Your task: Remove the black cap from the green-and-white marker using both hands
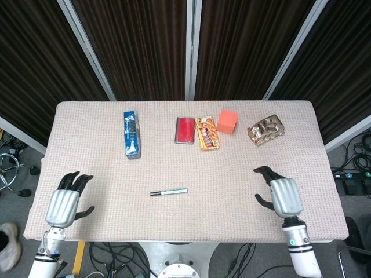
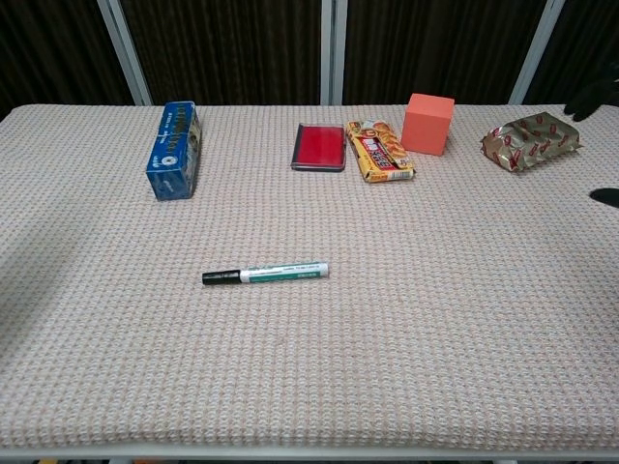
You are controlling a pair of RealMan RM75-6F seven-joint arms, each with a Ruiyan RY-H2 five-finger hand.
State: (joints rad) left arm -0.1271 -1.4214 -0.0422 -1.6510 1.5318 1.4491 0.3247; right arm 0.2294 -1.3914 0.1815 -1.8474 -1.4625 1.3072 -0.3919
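Head view shows left hand [image 1: 62,204] (chest view doesn't), empty.

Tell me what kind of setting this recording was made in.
Probably a lab or test rig: a cloth-covered table set against dark curtains, with loose cables on the floor and assorted props such as a marker and orange block.
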